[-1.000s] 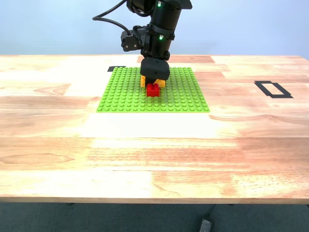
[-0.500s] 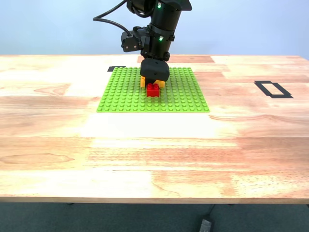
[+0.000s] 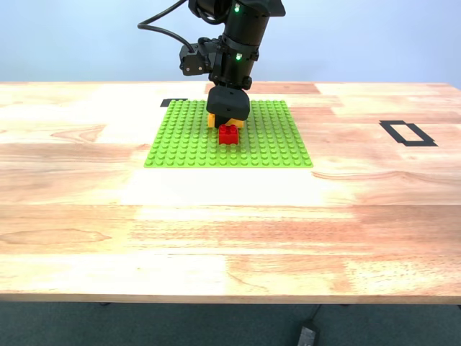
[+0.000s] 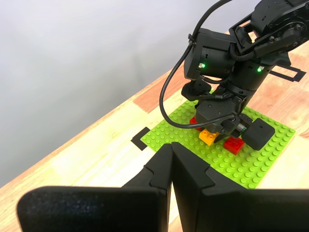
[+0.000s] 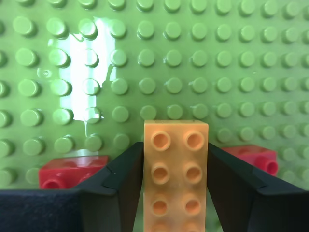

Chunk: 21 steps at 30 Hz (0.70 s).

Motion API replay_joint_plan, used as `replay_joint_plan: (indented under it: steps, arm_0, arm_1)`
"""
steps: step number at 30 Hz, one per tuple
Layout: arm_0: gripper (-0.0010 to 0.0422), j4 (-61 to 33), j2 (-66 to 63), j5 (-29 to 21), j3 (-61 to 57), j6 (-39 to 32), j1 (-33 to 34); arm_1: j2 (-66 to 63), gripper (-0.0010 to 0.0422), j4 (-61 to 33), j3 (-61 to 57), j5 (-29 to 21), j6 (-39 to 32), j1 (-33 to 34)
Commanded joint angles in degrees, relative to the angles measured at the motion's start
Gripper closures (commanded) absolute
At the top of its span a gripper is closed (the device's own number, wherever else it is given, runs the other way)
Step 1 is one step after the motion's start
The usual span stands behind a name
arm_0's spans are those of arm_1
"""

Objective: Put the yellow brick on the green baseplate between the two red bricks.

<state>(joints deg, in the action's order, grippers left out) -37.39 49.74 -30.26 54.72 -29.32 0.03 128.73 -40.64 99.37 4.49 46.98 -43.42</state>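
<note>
My second gripper (image 5: 176, 151) is shut on the yellow brick (image 5: 176, 169), fingers on its two long sides. It holds the brick low over the green baseplate (image 5: 193, 58), with one red brick (image 5: 72, 170) on one side and the other red brick (image 5: 253, 155) on the opposite side. Whether the brick touches the studs I cannot tell. In the exterior view the second gripper (image 3: 229, 115) covers most of the yellow brick (image 3: 212, 121), just behind a red brick (image 3: 229, 135) near the baseplate (image 3: 180, 140) centre. My first gripper (image 4: 171, 164) is shut and empty, well away from the plate.
The baseplate lies on a wooden table (image 3: 230, 231). A black tape rectangle (image 3: 408, 133) marks the table at the exterior view's right, and a small black tape mark (image 3: 173, 102) sits by the plate's far corner. A cable (image 3: 162, 29) loops off the second arm.
The second gripper with the yellow brick has edged slightly toward the exterior view's left and back. The red brick in front has stayed put.
</note>
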Motion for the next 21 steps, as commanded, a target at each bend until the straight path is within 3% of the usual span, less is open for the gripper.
replay_joint_plan:
  steps: [1,21]
  arm_0:
    - [0.0413,0.04,0.0,0.0,0.0,-0.02,-0.02]
    - [0.0412,0.0,0.0,0.02,0.0,-0.02,-0.02]
  arm_1:
    - [-0.39,0.0235,-0.33,-0.07,0.07,-0.04,-0.02]
    - [-2.62,0.0205,-0.72,-0.15,1.05,-2.73,0.0]
